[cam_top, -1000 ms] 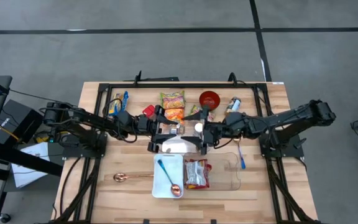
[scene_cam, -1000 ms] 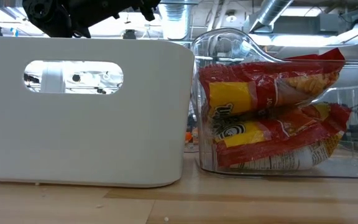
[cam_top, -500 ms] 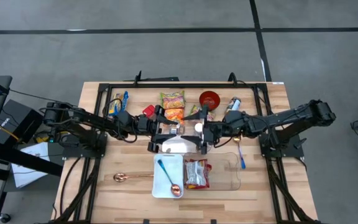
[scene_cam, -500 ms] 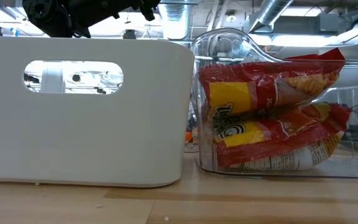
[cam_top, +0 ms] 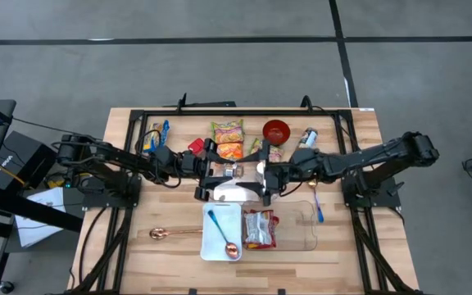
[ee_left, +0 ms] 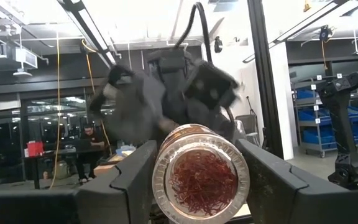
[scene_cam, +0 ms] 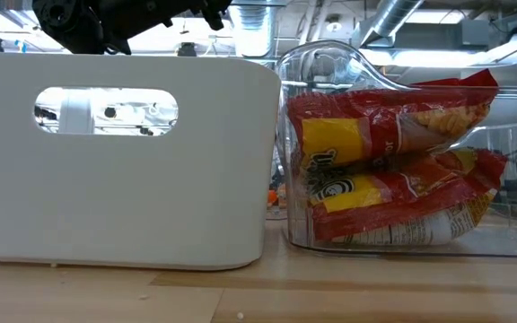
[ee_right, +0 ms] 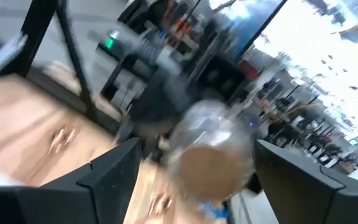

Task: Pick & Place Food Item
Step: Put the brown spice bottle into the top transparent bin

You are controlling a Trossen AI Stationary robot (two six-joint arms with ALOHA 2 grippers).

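A clear round jar with red strands inside is held up over the table's middle. My left gripper comes from the left and is shut on it. My right gripper comes from the right and faces it. In the right wrist view the jar's brown end shows between the right gripper's wide-apart fingers, with a gap on at least one side. That view is blurred. The left wrist view shows the right gripper just behind the jar. My left gripper pinches the jar's round wall between its two fingers, one on each side. The fingers come nearly level from the table's left and lie along the jar, whose end faces the camera. The jar is lifted clear of the table.
Below the grippers stand a white bin holding a spoon and a clear bin with red snack bags. Snack packs, a red bowl and a can lie at the back. A copper spoon lies near left.
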